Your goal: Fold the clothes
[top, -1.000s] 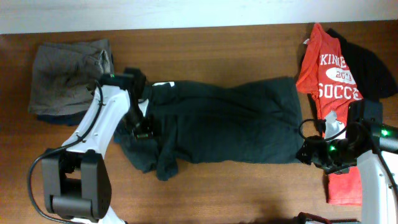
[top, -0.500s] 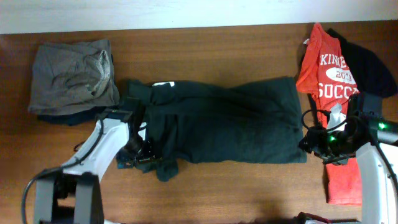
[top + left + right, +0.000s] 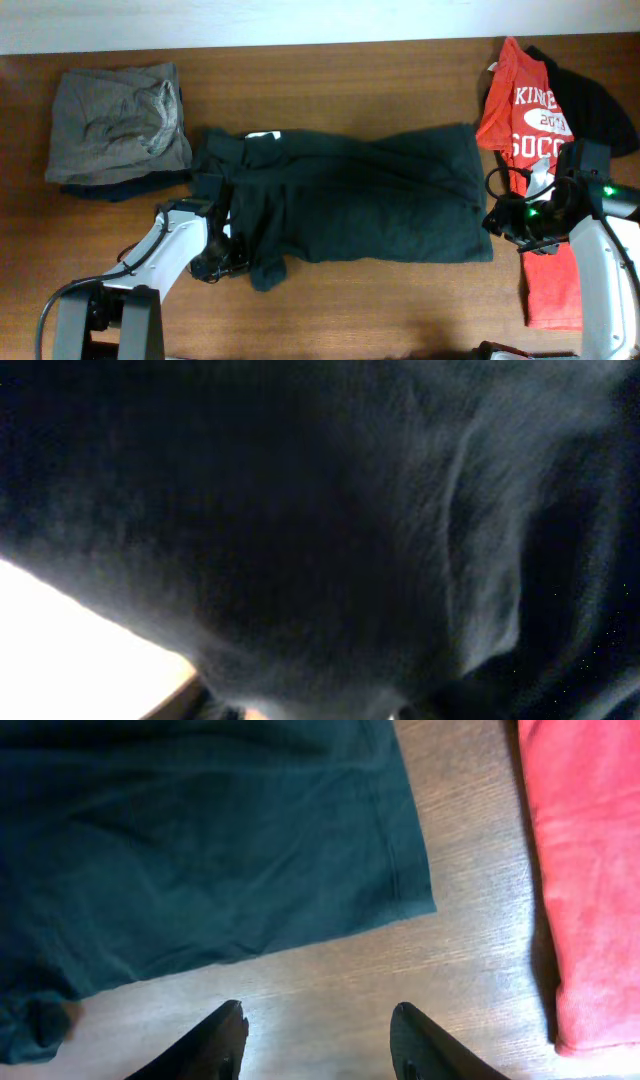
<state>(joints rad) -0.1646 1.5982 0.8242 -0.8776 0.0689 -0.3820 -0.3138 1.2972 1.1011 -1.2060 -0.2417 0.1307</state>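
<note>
Finding the black shirt [image 3: 370, 200] lying stretched along the desk's [image 3: 350, 80] middle, burying the left gripper [image 3: 215, 262] at its crumpled left end with the grip impossible to tell, and leaving the right gripper [image 3: 318, 1008] hanging spread and empty over bare wood off its right hem, beside the red shirt [image 3: 530, 110].

Dark reddish-brown wooden table [image 3: 350, 90] (lengthwise grain, soft even light), a pale wall strip [image 3: 250, 25] along its far edge.

black T-shirt [image 3: 370, 195] — spread flat, red T-shirt [image 3: 525, 125] rightward
</note>
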